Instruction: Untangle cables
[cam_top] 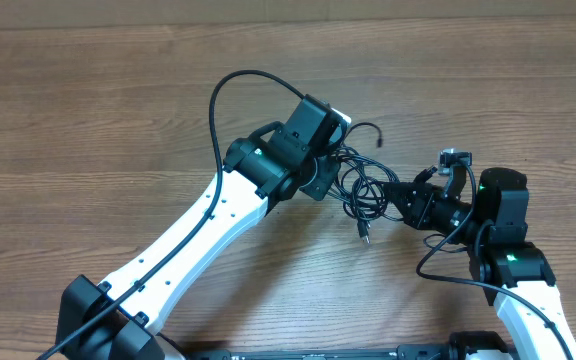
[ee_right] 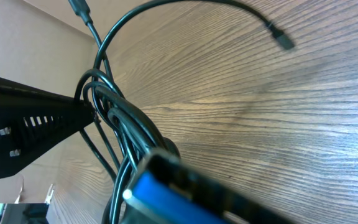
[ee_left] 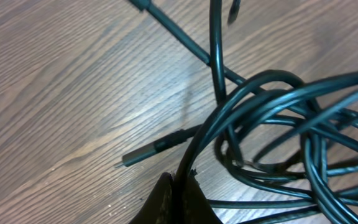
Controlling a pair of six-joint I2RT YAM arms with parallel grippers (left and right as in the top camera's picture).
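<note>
A tangle of black cables [cam_top: 364, 187] hangs above the wooden table between my two grippers. My left gripper [cam_top: 330, 163] is at the tangle's left side. In the left wrist view it [ee_left: 180, 186] is shut on one black strand, with the loops [ee_left: 278, 124] spread to the right and a plug end [ee_left: 143, 154] hanging above the wood. My right gripper [cam_top: 396, 194] is at the tangle's right side. In the right wrist view its blurred blue-edged jaw [ee_right: 166, 177] sits over the cable bundle [ee_right: 114, 118] and appears shut on it.
Loose cable ends stick out of the tangle: one curls up toward the back [cam_top: 379, 141], one points toward the front [cam_top: 365, 236]. A free plug [ee_right: 283, 40] hangs above bare wood. The left arm's own cable [cam_top: 218, 100] arcs above the table.
</note>
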